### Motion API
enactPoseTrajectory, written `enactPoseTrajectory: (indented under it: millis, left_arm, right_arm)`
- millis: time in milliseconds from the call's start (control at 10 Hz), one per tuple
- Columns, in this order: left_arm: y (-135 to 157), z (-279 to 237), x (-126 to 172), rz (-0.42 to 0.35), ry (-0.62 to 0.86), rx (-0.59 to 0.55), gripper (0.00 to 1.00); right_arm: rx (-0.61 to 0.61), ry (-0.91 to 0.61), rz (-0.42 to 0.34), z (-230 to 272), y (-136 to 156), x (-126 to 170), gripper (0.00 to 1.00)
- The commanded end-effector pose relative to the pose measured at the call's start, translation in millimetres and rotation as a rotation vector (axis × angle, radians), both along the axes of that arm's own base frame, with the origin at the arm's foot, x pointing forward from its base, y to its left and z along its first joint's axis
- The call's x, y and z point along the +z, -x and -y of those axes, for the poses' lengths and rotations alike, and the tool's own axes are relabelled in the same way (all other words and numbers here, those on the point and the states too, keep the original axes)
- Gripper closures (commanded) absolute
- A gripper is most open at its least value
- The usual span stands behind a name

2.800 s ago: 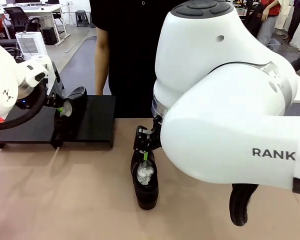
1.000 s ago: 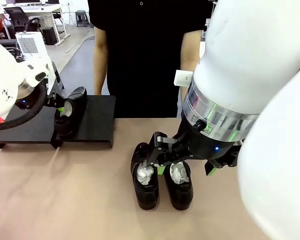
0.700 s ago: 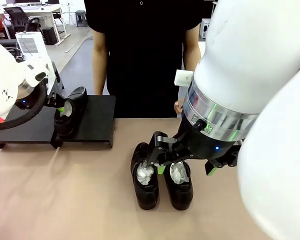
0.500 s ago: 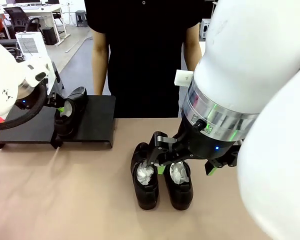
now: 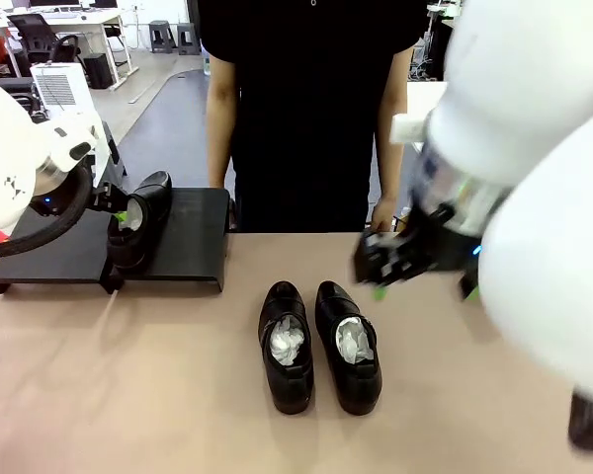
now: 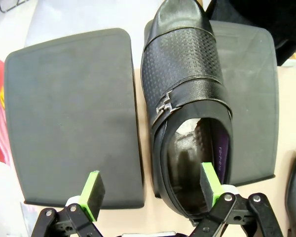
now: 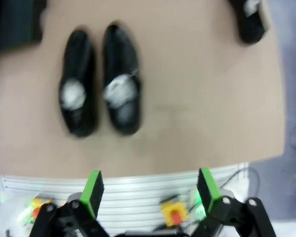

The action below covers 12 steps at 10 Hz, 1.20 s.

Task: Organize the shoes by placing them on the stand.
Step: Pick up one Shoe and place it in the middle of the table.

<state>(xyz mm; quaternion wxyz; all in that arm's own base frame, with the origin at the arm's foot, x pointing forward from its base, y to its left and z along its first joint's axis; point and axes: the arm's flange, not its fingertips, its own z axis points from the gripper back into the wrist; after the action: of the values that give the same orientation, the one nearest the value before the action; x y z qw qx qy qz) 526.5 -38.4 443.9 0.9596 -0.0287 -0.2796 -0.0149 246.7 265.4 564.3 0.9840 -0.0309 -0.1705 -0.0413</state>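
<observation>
Two glossy black shoes (image 5: 285, 346) (image 5: 348, 344) with white paper stuffing lie side by side mid-table, also seen in the right wrist view (image 7: 76, 94) (image 7: 121, 94). My right gripper (image 5: 381, 272) hangs blurred above and to the right of them, open and empty (image 7: 148, 190). A third shoe (image 7: 249, 19) lies apart near that frame's top right. Another shoe (image 5: 138, 222) rests on the matte black stand (image 5: 193, 247). My left gripper (image 6: 152, 186) is open at its heel end, one pad (image 6: 210, 181) at the shoe's (image 6: 185, 98) opening and the other over the stand (image 6: 71, 118).
A person (image 5: 311, 99) in black stands at the far edge, one hand (image 5: 381, 212) low by the table. A white appliance (image 5: 64, 84) sits behind the left arm. A yellow and red button (image 7: 172, 210) sits below the table's near edge.
My right gripper has lifted off the pair of shoes and swung up to the right, leaving both on the table. The person has shifted sideways. The left arm has not moved.
</observation>
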Motion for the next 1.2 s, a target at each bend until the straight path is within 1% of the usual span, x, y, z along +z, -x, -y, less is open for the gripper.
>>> enactPoseTrajectory:
  millis: [0, 100, 200, 300, 400, 500, 700, 800, 900, 1000, 1100]
  left_arm:
    - [0, -2, 1, 0.008, -0.001, 0.000, 0.00]
    - [0, -2, 1, 0.008, -0.001, 0.000, 0.00]
    - [0, -2, 1, 0.008, -0.001, 0.000, 0.00]
    - [0, -2, 1, 0.008, -0.001, 0.000, 0.00]
    - [0, -2, 1, 0.008, -0.001, 0.000, 0.00]
    - [0, -2, 1, 0.008, -0.001, 0.000, 0.00]
    - [0, -2, 1, 0.008, -0.001, 0.000, 0.00]
    - [0, -2, 1, 0.008, -0.001, 0.000, 0.00]
    - [0, -2, 1, 0.008, -0.001, 0.000, 0.00]
    - [0, -2, 1, 0.008, -0.001, 0.000, 0.00]
    - [0, -2, 1, 0.008, -0.001, 0.000, 0.00]
  right_arm:
    - [0.071, 0.047, 0.031, 34, -71, -24, 0.00]
    - [0.100, 0.082, -0.030, 45, -93, -36, 0.00]
    - [0.106, 0.069, -0.116, 55, -111, -48, 0.00]
    - [0.098, 0.041, -0.205, 65, -122, -61, 0.00]
    - [-0.143, -0.009, -0.307, 67, -125, -61, 0.00]
    - [0.074, 0.064, -0.121, 71, -115, -67, 0.00]
    - [0.074, 0.064, -0.121, 71, -115, -67, 0.00]
    - [0.027, 0.054, -0.195, 72, -125, -76, 0.00]
    - [0.052, 0.117, -0.071, 77, -129, -72, 0.00]
    - [-0.017, 0.165, -0.072, 98, -154, -74, 0.00]
    - [-0.026, 0.184, -0.054, 127, -185, -80, 0.00]
